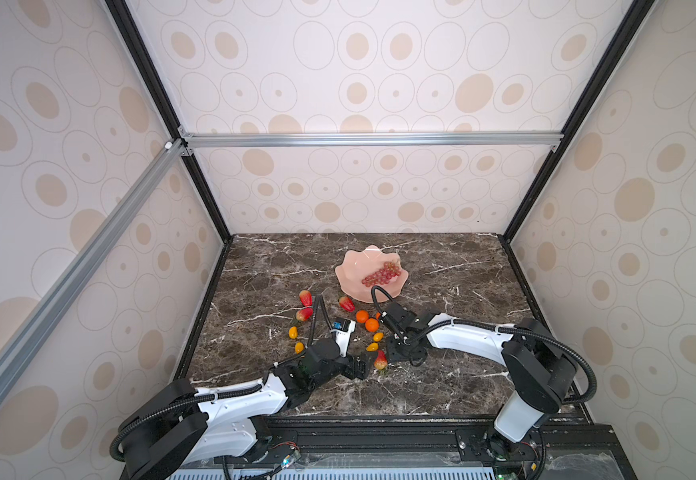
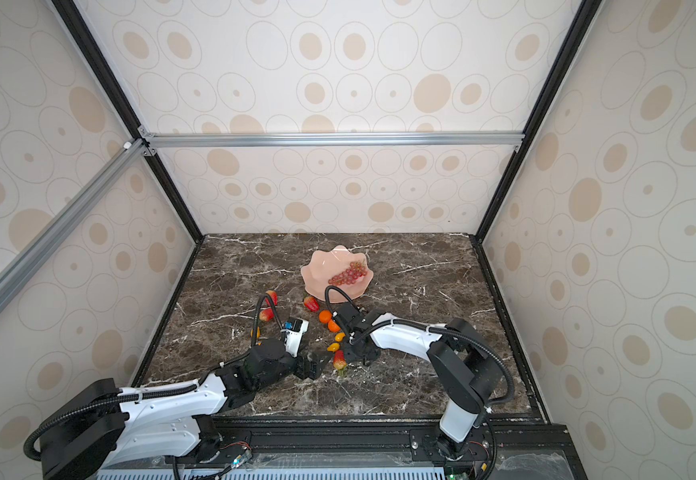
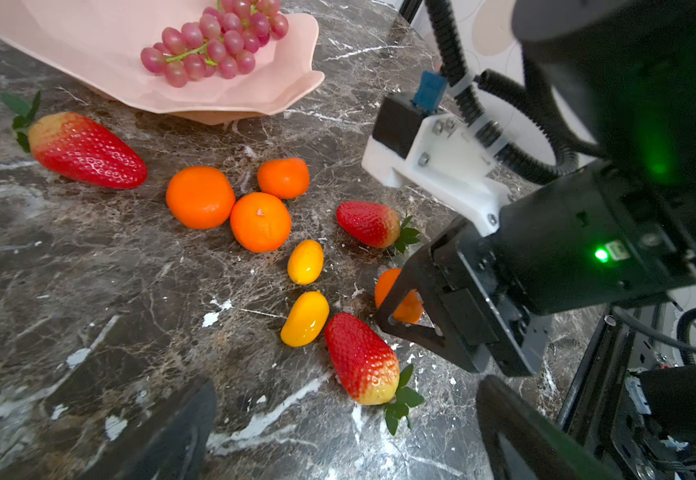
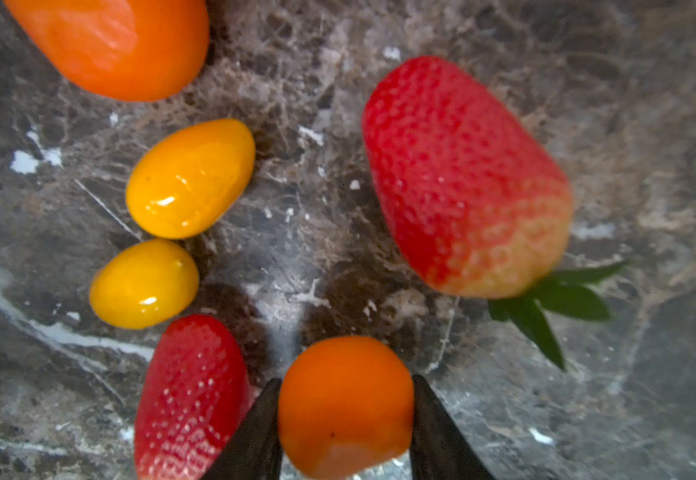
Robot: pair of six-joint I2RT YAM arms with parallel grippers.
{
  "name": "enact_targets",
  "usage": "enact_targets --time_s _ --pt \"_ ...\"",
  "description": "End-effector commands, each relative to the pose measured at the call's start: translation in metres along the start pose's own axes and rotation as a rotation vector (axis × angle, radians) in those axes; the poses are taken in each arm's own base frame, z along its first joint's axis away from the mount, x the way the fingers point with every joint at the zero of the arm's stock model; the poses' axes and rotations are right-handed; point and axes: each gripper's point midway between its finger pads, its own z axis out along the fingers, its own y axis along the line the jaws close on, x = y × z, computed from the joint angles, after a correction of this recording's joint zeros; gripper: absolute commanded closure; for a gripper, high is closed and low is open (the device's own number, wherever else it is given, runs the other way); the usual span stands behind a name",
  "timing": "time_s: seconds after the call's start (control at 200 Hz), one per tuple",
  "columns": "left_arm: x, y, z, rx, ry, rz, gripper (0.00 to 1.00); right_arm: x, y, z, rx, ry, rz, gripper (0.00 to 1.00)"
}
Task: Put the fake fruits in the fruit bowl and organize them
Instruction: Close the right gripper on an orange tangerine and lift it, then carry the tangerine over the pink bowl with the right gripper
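Observation:
The pale pink fruit bowl [image 1: 352, 264] [image 3: 88, 45] stands at the table's middle back with the grape bunch [image 1: 381, 274] [image 3: 217, 41] in it. The other fake fruits lie on the marble in front of it: strawberries [image 1: 346, 303] [image 3: 360, 357], tangerines [image 1: 372, 324] [image 3: 200, 197] and small yellow ovals [image 1: 372, 346] [image 3: 305, 262]. My right gripper [image 4: 345, 380] [image 1: 396, 353] points down with both fingers against the sides of one tangerine [image 4: 344, 399] [image 3: 387, 286] on the table. My left gripper [image 3: 346, 449] [image 1: 362, 365] is wide open and empty, just short of a strawberry [image 1: 380, 360].
Two strawberries [image 1: 305, 299] and two yellow ovals [image 1: 293, 332] lie at the left, behind my left arm's cable. A strawberry [image 4: 192, 395] lies right beside my right gripper's finger. Patterned walls close in the table on three sides.

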Motion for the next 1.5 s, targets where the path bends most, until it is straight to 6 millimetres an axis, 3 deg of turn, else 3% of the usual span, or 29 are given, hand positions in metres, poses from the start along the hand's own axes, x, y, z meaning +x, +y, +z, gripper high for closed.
enact_targets --time_s 0.0,0.33,0.645,0.92,1.105,1.3,1.495 --pt "-0.027 -0.014 0.003 0.037 -0.067 0.036 0.02 0.003 -0.006 -0.014 -0.004 -0.042 0.033 0.55" --pt "-0.045 -0.032 0.018 0.085 -0.084 0.076 0.02 -0.002 -0.018 -0.045 -0.006 -0.139 0.070 0.58" --pt "-0.071 -0.015 0.005 0.045 -0.150 0.054 0.02 -0.024 -0.016 -0.077 -0.019 -0.207 0.090 0.61" --pt "-0.101 0.026 -0.017 -0.063 -0.266 -0.016 0.02 -0.068 -0.001 -0.104 -0.060 -0.248 0.049 0.62" --pt "-0.112 0.052 -0.026 -0.119 -0.314 -0.068 0.02 -0.105 0.008 -0.109 -0.085 -0.286 0.049 0.62" --pt "-0.120 0.065 -0.014 -0.137 -0.286 -0.098 0.02 -0.147 0.020 -0.109 -0.083 -0.322 0.038 0.63" --pt "-0.122 0.075 0.001 -0.141 -0.271 -0.133 0.02 -0.175 0.018 -0.089 0.001 -0.293 0.000 0.63"
